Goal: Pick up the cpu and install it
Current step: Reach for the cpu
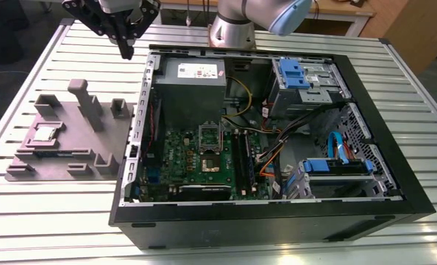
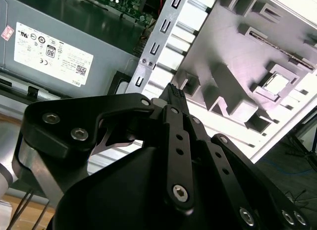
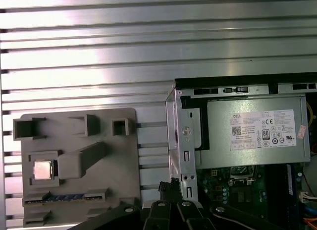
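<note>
Currently hovering near the tabletop's far edge in the exterior view, tool (image 1: 128,53) clenched on nothing; cpu (image 1: 46,133) seated in grey fixture (image 1: 114,138) by that view's left edge. Best approached squarely from above, opened wide.

In the exterior view, the picture's top edge cut off my arm (image 1: 233,30) and the upper part of my claw (image 1: 127,53). In the second wrist view, the picture's edge cut off one side of the grey fixture (image 2: 233,56), and glare washed the cpu (image 2: 276,84) to a pale patch. In the first wrist view, the motherboard (image 3: 237,193) ran off the picture's edge.
</note>
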Motion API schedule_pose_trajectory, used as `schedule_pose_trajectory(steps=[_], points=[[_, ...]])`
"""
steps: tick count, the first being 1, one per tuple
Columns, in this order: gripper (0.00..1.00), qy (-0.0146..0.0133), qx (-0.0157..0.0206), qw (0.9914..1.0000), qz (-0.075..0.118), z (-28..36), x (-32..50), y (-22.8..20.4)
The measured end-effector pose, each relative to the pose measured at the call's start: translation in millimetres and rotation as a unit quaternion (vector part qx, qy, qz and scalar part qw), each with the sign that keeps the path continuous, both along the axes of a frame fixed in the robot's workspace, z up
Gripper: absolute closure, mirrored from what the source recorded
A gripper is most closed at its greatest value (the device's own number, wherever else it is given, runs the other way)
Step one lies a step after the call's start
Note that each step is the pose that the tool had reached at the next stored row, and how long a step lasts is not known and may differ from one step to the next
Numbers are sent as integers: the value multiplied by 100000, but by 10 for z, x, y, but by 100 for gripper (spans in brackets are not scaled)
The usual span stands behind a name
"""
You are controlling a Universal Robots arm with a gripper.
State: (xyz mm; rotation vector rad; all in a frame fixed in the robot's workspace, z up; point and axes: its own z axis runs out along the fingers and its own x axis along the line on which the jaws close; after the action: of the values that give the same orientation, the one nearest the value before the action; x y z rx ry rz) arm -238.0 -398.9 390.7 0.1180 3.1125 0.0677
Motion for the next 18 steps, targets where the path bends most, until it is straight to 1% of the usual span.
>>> schedule_pose_trajectory(steps=[18], points=[[90, 0, -1, 100000, 0, -2, -74, 0]])
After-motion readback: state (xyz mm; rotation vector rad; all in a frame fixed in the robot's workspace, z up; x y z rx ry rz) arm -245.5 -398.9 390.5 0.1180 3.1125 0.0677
